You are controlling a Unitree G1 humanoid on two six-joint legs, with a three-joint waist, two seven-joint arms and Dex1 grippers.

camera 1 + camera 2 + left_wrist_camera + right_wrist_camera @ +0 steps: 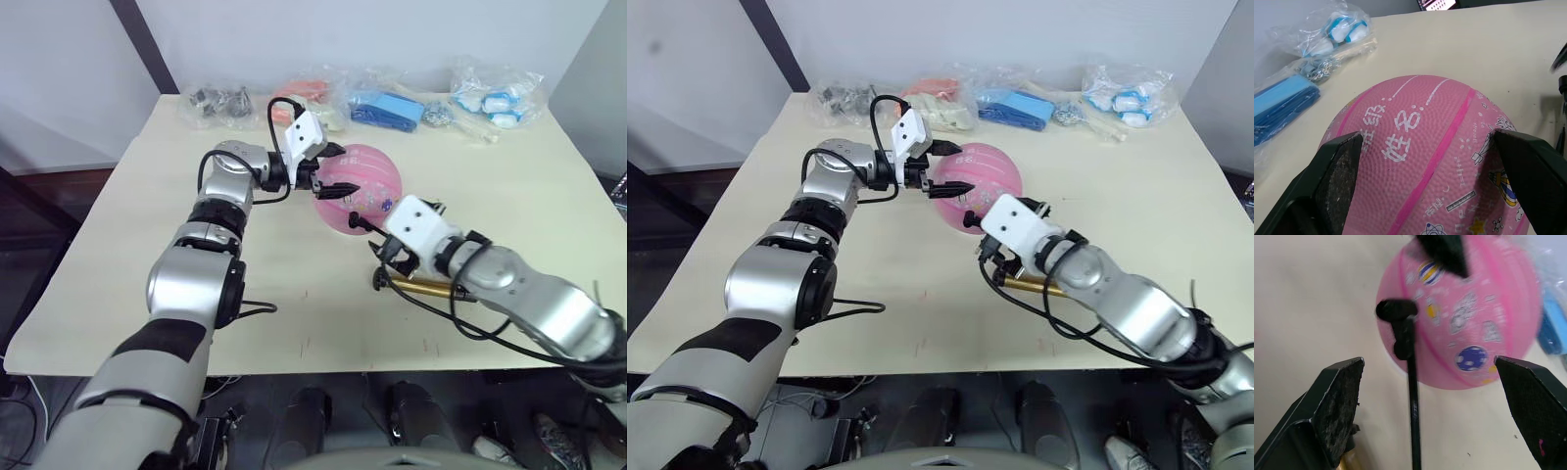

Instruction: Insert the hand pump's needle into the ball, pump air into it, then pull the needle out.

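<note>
I see the pink ball (361, 189) mid-frame on the table (127, 294), L gripper (331, 174) spread wide round it. R gripper (1435, 406) spread, hand pump (423, 288) beside it; table's lower-left is free.

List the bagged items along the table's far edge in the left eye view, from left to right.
Bag of dark metal parts → bag of orange-pink pieces → bag of blue pieces → bag of blue-and-white items.
</note>
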